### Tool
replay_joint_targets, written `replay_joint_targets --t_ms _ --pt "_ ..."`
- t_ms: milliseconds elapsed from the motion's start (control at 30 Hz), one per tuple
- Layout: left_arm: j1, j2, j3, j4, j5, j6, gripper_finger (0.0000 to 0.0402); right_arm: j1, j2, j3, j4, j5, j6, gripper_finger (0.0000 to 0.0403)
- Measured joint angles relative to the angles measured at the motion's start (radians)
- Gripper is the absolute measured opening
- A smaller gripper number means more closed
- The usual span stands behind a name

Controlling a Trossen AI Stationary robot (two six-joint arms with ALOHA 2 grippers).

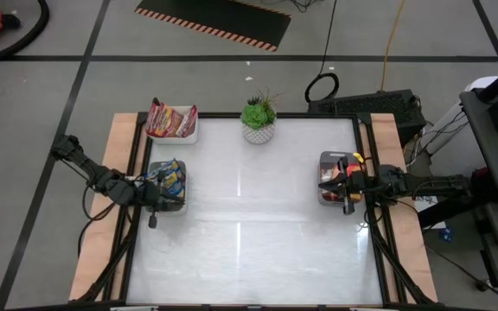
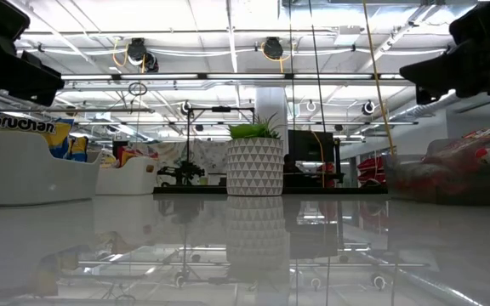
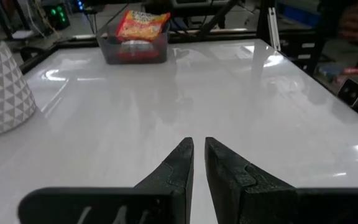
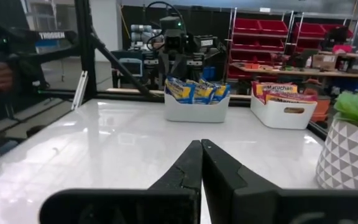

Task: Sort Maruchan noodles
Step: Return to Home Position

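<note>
Left pincer, narrow and empty, hung over the blue packets mid-left; right pincer was pinched shut. Retreating low could snag their bin.

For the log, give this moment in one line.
blue packs: left bin | orange packs: right bin | red packs: rear bin | left gripper: slightly open, right gripper: shut, near bins

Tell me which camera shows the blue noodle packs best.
The right wrist view: the blue noodle packs stand upright in their bin, facing the camera, with nothing covering them. The high view shows the packs only from above. The low view catches part of them at its left edge. The left wrist view misses them.
</note>
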State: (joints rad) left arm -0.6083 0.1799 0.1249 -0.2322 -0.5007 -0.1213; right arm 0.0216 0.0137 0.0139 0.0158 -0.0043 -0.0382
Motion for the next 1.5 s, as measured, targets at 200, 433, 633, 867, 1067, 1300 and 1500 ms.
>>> replay_joint_targets --t_ms 200,433,633,867,1067,1300,1500 --pt "0.0 0.0 0.0 -0.001 0.0 -0.024 0.0046 0.0 0.011 0.0 0.016 0.001 -0.057 0.0" --pt "0.003 -0.035 0.0 0.123 0.021 0.162 0.0046 0.0 0.011 0.0 0.019 0.003 -0.053 0.0" --pt "0.061 -0.134 0.0 0.136 0.114 0.27 0.0046 0.0 0.011 0.0 0.02 0.003 -0.053 0.0" --pt "0.161 -0.176 -0.016 0.132 0.258 0.287 0.0046 0.0 0.011 0.0 0.022 0.003 -0.053 0.0" --pt "0.276 -0.166 -0.114 0.267 0.377 0.265 0.0046 0.0 0.011 0.0 0.02 0.003 -0.053 0.0" --pt "0.412 -0.163 -0.115 0.263 0.567 0.235 0.0046 0.0 0.011 0.0 0.019 0.003 -0.053 0.0" --pt "0.487 -0.161 -0.115 0.261 0.623 0.206 0.0046 0.0 0.011 0.0 0.019 0.003 -0.053 0.0"
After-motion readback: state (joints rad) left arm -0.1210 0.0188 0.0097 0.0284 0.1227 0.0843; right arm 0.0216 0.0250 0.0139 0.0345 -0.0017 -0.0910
